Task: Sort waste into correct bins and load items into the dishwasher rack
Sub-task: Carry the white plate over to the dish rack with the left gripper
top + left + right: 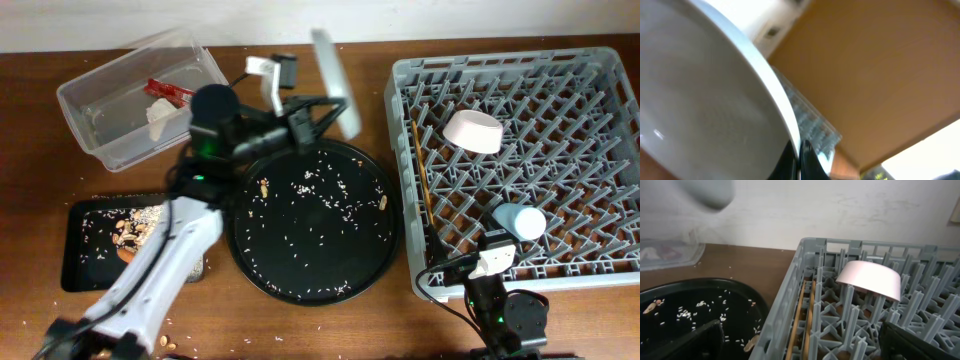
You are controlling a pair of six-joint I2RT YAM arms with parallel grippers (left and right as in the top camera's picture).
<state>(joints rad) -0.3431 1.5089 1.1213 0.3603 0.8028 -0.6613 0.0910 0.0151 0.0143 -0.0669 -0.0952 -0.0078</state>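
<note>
My left gripper (318,112) is shut on the rim of the pale grey plate (335,75) and holds it on edge above the table, left of the dishwasher rack (600,70). In the left wrist view the plate (705,100) fills the left and the fingers (799,160) pinch its rim. The white bowl (473,131), light-blue cup (520,220) and chopsticks (422,185) lie in the rack. The clear tub (100,135) holds the red wrapper (168,90) and tissue (160,118). The black rectangular tray (75,275) holds rice, peanuts and a carrot piece (125,253). My right gripper (805,347) is open and empty at the rack's front left corner.
The large round black tray (380,250) lies between the bins and the rack, with loose rice and a few peanuts (263,185) on it. Rice grains are scattered on the table near the rectangular tray. A wall runs behind the table.
</note>
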